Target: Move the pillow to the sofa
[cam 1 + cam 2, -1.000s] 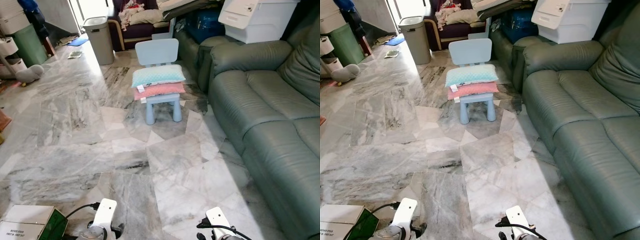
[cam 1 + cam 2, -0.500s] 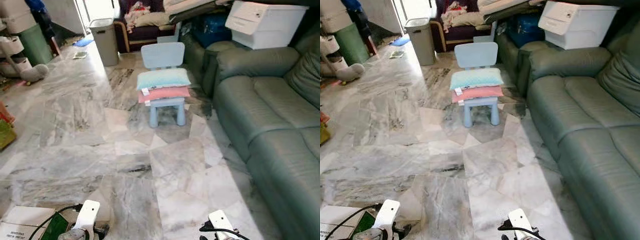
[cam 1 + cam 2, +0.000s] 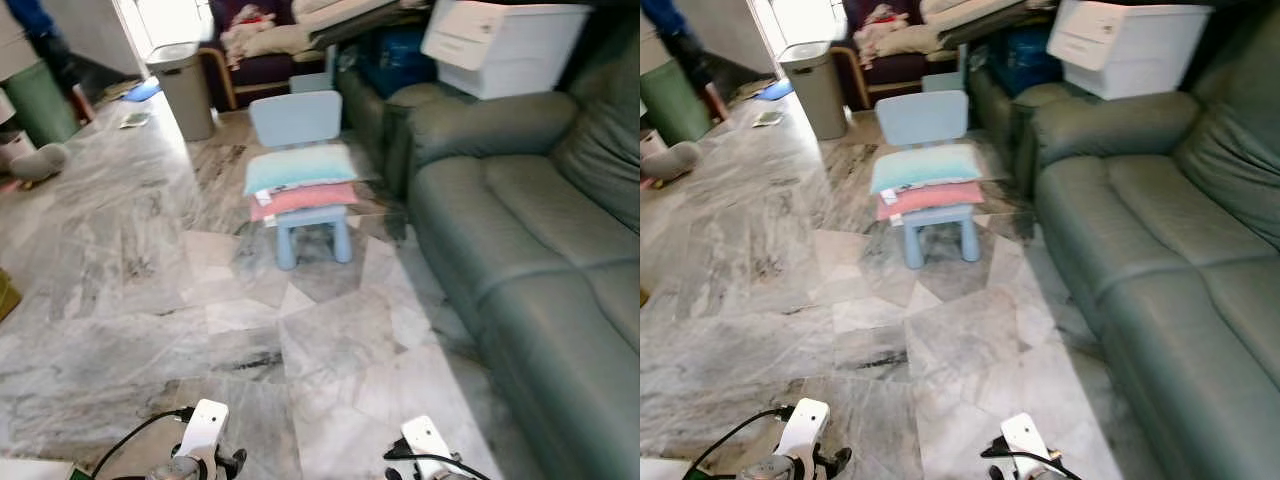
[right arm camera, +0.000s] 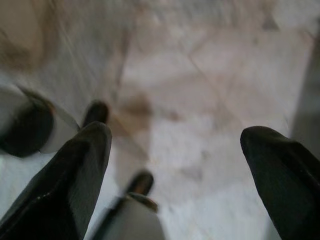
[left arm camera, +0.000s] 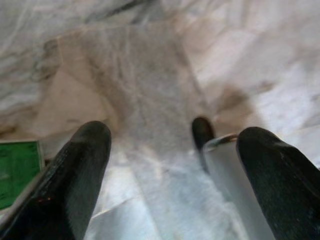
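- Green bin (image 3: 38, 100), far left by the wall: well apart from our route; we note it and pass.
- Grey waste bin (image 3: 185, 88), beyond the chair to its left: also off our line.
- Marble floor (image 3: 150, 290): open between us and the chair, so we judge the step in hand to be the approach on foot.
- Small blue chair (image 3: 297, 160), ahead at centre: upright, its back toward the far wall, its seat facing us.
- Teal pillow (image 3: 300, 167): lies on top of the stack on the chair seat; we take it as the task's thing, though a pink pillow (image 3: 302, 199) lies directly under it, touching.
- Green sofa (image 3: 520, 230), right of the chair and near it: its seat cushions are bare, a fair landing place.
- White storage box (image 3: 500, 45): rests on the sofa's far arm, away from the near cushions.
- How we would do this step well: walk straight at the chair front, stop near enough that both arms reach the top pillow, and keep the sofa on our right so the carry is short. The views are blurred, so we would settle before reaching.
- Left gripper (image 5: 170, 165): hangs well above the floor; fingers spread wide, holding nothing, touching nothing.
- Right gripper (image 4: 175, 170): likewise well above the floor; fingers wide apart and empty.
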{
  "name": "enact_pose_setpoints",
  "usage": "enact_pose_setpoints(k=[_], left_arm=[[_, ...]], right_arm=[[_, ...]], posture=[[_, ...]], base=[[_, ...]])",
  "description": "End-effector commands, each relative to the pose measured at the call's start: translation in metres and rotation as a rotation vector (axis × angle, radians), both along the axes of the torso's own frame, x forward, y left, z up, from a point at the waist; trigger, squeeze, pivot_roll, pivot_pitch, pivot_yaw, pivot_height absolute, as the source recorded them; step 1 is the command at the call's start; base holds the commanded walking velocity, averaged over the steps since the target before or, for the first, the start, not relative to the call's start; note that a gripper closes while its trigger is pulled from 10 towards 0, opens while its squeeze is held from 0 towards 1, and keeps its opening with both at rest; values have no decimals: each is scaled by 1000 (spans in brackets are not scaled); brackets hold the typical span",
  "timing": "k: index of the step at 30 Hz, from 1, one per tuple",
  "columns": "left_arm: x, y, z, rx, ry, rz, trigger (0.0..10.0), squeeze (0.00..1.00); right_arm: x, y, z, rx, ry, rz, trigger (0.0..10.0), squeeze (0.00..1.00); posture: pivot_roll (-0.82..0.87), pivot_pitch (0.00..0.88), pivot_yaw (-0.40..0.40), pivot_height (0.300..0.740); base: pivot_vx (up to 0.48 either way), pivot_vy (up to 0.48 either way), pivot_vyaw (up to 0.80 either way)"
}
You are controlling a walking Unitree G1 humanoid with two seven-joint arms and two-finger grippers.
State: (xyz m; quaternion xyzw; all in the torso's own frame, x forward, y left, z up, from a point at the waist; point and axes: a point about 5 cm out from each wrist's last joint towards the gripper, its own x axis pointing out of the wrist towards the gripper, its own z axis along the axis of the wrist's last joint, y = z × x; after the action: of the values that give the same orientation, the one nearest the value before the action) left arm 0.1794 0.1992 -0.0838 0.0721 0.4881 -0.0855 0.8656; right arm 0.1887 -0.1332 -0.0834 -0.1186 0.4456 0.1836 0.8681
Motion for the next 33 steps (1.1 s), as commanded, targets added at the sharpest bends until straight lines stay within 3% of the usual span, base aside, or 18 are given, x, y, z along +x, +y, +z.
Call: enact_pose_setpoints(k=[1,5,14,24,33], left_arm=[[8,-7,3,1,-23,-19,10000,0],[5,-10,0,25,-13,-21,10000,0],[-1,-7,-2,44,5,-8,10000,0],[3,2,1,64,-1,-5,10000,0],[6,-6,1,60,-6,-21,10000,0]], right_arm=[[-5,-5,-3,-18,16,-12,10000,0],[-3,0,-2,-12,18,-18,10000,0],[1,10,0,-20,9,-5,10000,0],[-3,6,-2,-29,13,2,10000,0],[-6,5,-3,-25,17,-5,10000,0]], posture=[[-93,4,53,740],[-93,4,53,740],[-92,4,56,740],[-87,12,61,740],[-84,18,62,740]], base=[[442,0,0],[412,0,0],[0,0,0],[0,0,680],[0,0,800]])
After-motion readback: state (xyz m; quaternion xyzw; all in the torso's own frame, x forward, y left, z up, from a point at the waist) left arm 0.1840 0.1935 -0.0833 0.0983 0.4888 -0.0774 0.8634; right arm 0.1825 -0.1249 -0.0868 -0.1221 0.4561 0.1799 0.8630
